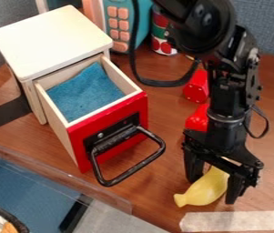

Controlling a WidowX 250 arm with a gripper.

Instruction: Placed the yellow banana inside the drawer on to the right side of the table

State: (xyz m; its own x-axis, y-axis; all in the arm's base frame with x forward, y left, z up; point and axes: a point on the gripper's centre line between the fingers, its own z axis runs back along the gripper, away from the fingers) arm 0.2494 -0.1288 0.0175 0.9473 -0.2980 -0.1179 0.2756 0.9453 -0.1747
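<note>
Banana | yellow, plump, tapered end | on table | hand apart, astride it

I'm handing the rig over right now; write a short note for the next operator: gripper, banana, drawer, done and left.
Gripper: open, low over the banana, fingers on either side of it.
Banana: lying on the table, right of the drawer, near the pale tape.
Drawer: pulled open, blue cloth inside.
Done: banana is out of the drawer and on the table's right side.
Left: seemingly just to raise the gripper straight up, gently, so the fingers don't drag the banana.
</note>
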